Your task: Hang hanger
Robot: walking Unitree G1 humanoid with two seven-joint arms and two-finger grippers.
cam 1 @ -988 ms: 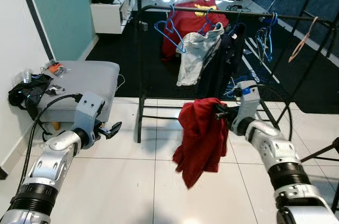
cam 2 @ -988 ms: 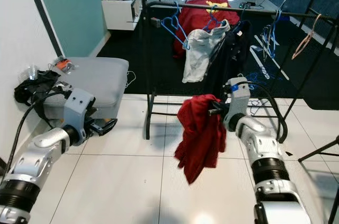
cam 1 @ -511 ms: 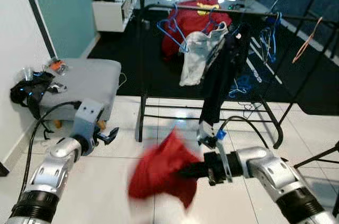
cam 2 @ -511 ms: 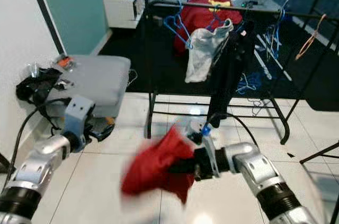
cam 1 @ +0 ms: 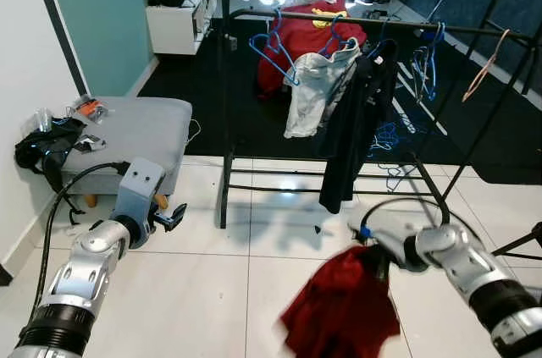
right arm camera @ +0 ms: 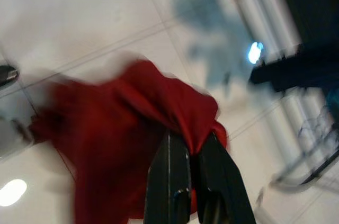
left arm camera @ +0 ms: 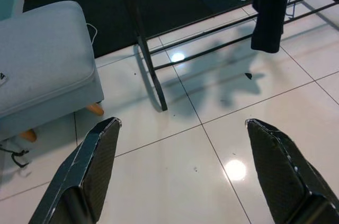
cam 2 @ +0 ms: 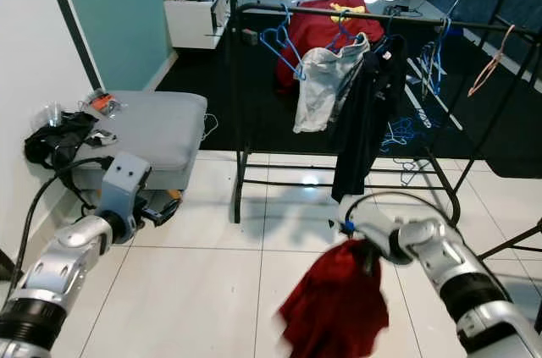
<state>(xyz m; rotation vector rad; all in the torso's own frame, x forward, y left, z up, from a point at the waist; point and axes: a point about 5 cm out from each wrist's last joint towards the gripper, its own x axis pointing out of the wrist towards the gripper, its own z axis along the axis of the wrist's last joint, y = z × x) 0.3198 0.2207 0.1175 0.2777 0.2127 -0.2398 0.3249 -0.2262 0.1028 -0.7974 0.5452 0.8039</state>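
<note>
My right gripper [cam 1: 373, 261] is low over the white floor tiles, shut on a crumpled red garment [cam 1: 339, 311] that hangs from it, blurred by motion. In the right wrist view the two black fingers [right arm camera: 172, 173] are pinched together on the red garment [right arm camera: 122, 134]. Behind stands a black clothes rack [cam 1: 339, 18] with blue hangers [cam 1: 273, 46], a pale grey garment [cam 1: 309, 91] and a black garment [cam 1: 356, 121] on its rail. My left gripper [cam 1: 175, 217] is held out at the left, open and empty, its fingers [left arm camera: 87, 173] spread wide over the tiles.
A grey ottoman [cam 1: 127, 125] stands at the left with a black bag [cam 1: 41, 151] beside it. A white cabinet [cam 1: 174, 26] is at the back left. An orange hanger [cam 1: 483, 66] hangs at the right end of the rack's rail. Loose hangers [cam 1: 388, 134] lie under the rack.
My right arm has swung the red garment from the middle to the lower right, close to the floor; a second ago it hung higher, in front of the rack. The left arm has barely moved.
</note>
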